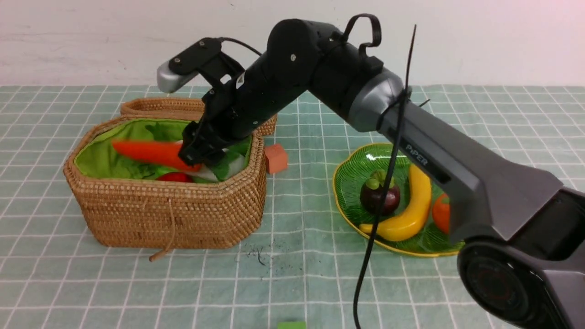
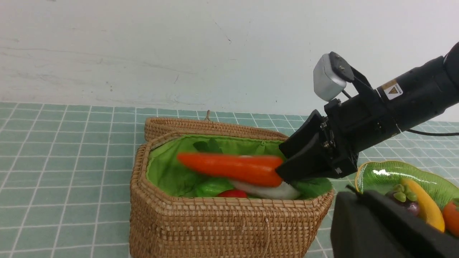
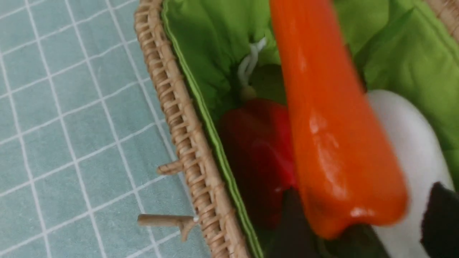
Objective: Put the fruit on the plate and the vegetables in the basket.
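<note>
Basket (image 1: 137,219), worktop nine o'clock: pepper (image 1: 173,177), radish (image 1: 231,168) inside. Plate (image 1: 352,183), three o'clock: all fruit aboard. Right gripper (image 1: 197,153) over basket, jaws wide, carrot (image 1: 153,154) blurred, seemingly dropping. Last vegetable; next, withdraw upward.

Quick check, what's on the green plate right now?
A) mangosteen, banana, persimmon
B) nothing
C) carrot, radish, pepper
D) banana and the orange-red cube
A: the front view shows the mangosteen, banana and persimmon lying on the plate, while the carrot is over the basket at the right gripper.
</note>
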Controlling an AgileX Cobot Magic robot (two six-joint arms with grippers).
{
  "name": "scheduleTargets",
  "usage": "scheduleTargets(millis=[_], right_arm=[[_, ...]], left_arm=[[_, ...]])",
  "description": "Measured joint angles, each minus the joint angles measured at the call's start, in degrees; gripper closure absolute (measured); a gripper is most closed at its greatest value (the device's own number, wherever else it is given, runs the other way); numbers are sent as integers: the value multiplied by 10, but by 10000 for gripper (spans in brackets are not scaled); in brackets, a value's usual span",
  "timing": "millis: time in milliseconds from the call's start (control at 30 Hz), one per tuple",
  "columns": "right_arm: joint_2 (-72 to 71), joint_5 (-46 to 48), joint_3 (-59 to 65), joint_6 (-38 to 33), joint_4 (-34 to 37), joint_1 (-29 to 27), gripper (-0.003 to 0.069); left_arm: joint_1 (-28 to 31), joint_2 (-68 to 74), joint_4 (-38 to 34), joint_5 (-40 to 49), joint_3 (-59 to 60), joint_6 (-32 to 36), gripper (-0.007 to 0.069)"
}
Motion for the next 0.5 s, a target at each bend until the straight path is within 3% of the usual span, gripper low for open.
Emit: scheduleTargets(millis=[100,233,500], right_arm=[[-31,36,0,20,-9,0,12],[-81,98,0,58,-29,0,14],[-242,135,37,185,-125,0,368]], left_arm=[[0,0,0,-21,0,0,625],[0,0,-2,-34,0,0,625],[0,-20,-23,-130,0,2,637]])
